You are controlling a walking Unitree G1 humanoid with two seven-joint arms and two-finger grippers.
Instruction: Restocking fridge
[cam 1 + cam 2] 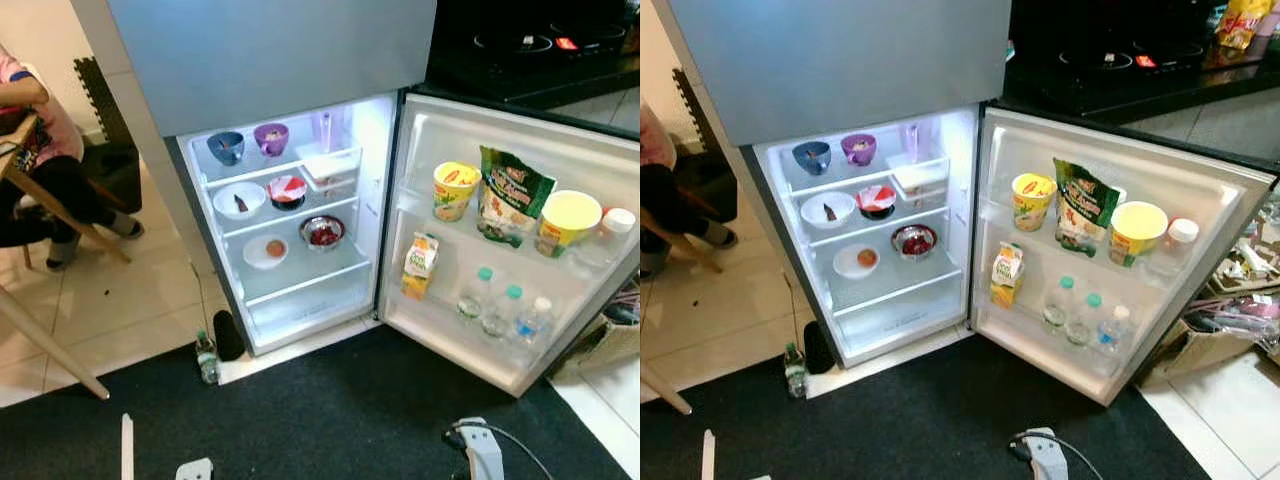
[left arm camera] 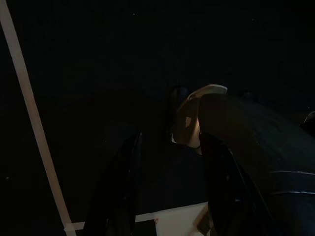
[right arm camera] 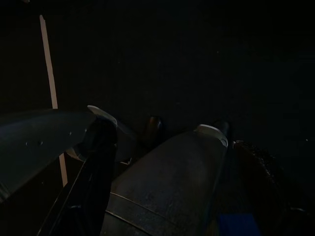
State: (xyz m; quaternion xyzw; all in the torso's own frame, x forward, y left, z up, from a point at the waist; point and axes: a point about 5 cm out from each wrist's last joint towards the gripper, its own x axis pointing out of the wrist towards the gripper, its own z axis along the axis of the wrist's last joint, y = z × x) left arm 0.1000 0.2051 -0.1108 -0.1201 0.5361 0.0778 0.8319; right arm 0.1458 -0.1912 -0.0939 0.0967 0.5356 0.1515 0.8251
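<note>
Fridge (image 1: 395, 240), lower compartment, door swung fully open toward the robot's right. Top shelf: blue bowl (image 1: 226, 147), purple bowl (image 1: 271, 138), clear lidded container (image 1: 328, 166) beside them. Middle shelf: white bowl (image 1: 239, 199), red-and-white bowl (image 1: 287, 190). Lower shelf: white dish (image 1: 266, 251) holding something orange, steel bowl (image 1: 323, 232) of red contents; the shelf beneath it is bare. Door racks, upper: yellow tub (image 1: 455, 189), green pouch (image 1: 510, 194), second yellow tub (image 1: 567, 221), white-capped jar (image 1: 612, 228). Door racks, lower: juice carton (image 1: 420, 266), 3 water bottles (image 1: 499, 310). Floor: 1 small bottle (image 1: 206, 357) standing by the fridge's near left corner, on the edge of the black mat (image 1: 340, 415); judged the likeliest item left to stock. Left gripper (image 2: 170, 187) and right gripper (image 3: 162, 162) both hang low over the dark mat; the left fingers stand apart and hold nothing, the right fingers likewise. Seated person (image 1: 40, 160) at far left, well apart. Handling note: approach the bottle squarely, grasp it at mid-body, keep it upright, and clear the door edge before reaching in.
</note>
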